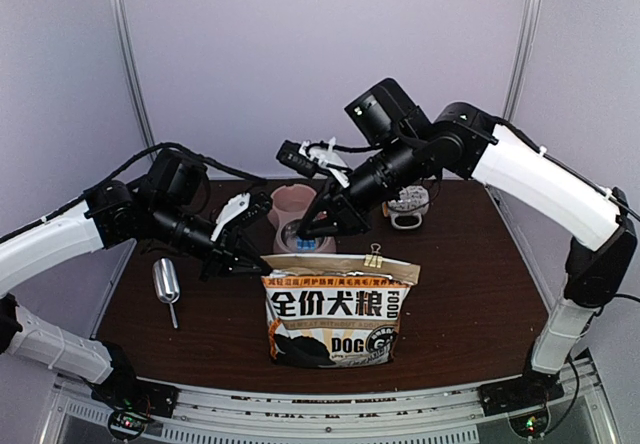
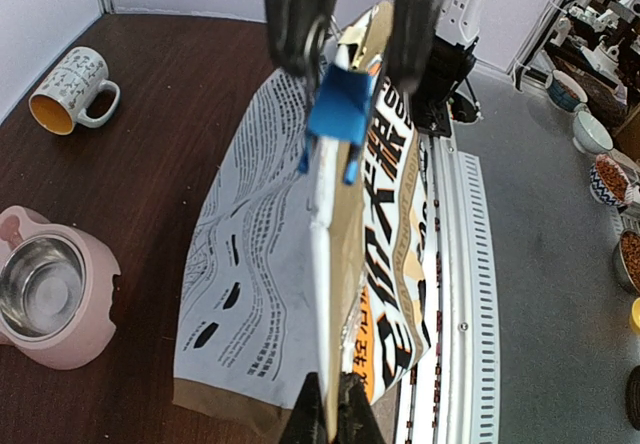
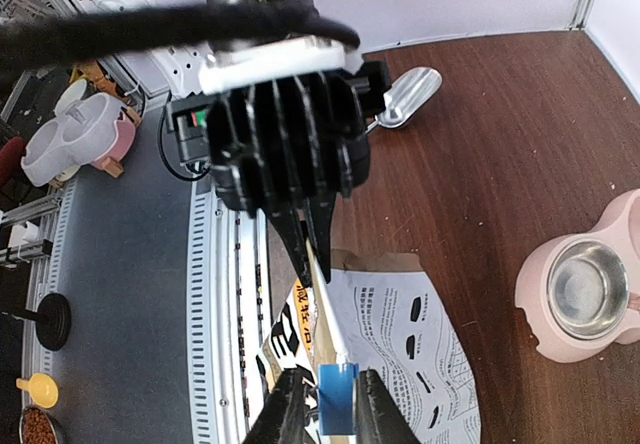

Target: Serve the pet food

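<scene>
Now | kibble unseen, likely inside shut bag (image 1: 335,309), front centre | left gripper (image 2: 327,396) pinched on bag top edge | right gripper (image 3: 335,376) straddles blue clip (image 3: 338,414), grip unclear | pellets likely loose, light, spill easily: take by scoop (image 1: 166,282)

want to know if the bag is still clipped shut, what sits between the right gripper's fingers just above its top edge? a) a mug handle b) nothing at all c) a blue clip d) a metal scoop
C: the right wrist view shows a blue clip just above the top edge of the bag, with the right gripper straddling it; the scoop lies off to the side.
</scene>
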`<state>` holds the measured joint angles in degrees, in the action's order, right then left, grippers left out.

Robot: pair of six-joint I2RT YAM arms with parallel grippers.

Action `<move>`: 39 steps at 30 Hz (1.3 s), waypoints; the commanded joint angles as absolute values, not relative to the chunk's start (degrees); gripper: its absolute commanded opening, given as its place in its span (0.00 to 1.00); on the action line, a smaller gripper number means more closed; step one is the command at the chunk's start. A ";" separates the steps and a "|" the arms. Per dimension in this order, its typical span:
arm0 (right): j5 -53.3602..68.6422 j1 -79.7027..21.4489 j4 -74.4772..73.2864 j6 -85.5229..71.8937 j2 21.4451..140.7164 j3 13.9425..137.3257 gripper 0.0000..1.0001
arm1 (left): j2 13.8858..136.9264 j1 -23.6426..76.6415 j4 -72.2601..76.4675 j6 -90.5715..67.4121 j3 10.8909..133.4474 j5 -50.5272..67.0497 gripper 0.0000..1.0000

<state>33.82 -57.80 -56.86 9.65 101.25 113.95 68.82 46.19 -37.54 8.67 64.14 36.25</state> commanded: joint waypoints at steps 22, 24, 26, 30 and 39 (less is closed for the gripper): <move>28.75 -21.64 -32.65 -0.47 67.12 67.58 0.14 | 69.67 47.55 -35.94 9.61 65.17 36.45 0.00; 27.01 -20.16 -30.08 -1.62 66.42 62.23 0.14 | 69.78 47.55 -36.03 9.65 65.26 36.64 0.00; 25.43 -19.32 -27.10 -2.53 66.75 57.59 0.14 | 69.66 47.57 -36.04 9.64 65.24 36.57 0.00; 25.05 -18.60 -22.41 -4.07 69.31 50.80 0.16 | 69.22 47.55 -36.03 9.66 65.13 36.47 0.00; 23.78 -18.17 -13.98 -10.05 75.70 44.08 0.19 | 68.87 47.64 -36.03 9.62 65.14 36.58 0.00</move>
<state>25.67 -18.59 -20.64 -5.91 73.38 45.52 68.84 46.37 -37.54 8.71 64.18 35.97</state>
